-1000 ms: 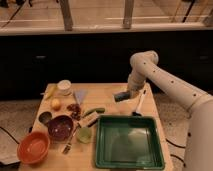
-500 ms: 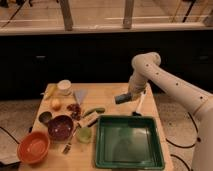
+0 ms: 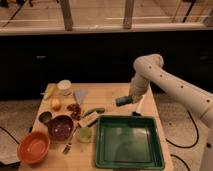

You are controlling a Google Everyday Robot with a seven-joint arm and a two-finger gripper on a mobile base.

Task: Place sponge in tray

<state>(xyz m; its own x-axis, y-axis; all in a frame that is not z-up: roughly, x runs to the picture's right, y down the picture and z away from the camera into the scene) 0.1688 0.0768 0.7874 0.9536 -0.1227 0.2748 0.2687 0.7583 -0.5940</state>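
Observation:
The large dark green tray (image 3: 129,144) lies at the front right of the wooden table (image 3: 107,94); nothing shows in it. My gripper (image 3: 132,102) hangs from the white arm just behind the tray's far rim, above the table. It is shut on the small blue-grey sponge (image 3: 122,100), which sticks out to its left and is held off the table top. A white-handled tool lies on the table behind the tray's far edge.
Left of the tray are a small green cup (image 3: 84,134), a maroon bowl (image 3: 60,126), an orange bowl (image 3: 34,146), a fork (image 3: 67,145) and a green vegetable (image 3: 93,111). Further back lie a pale blue triangular cloth (image 3: 80,95), a white cup (image 3: 64,86), a banana (image 3: 50,91) and an orange fruit (image 3: 56,104).
The arm has shifted slightly, and the gripper with the sponge has moved a little toward the tray's far edge. Nothing on the table has moved.

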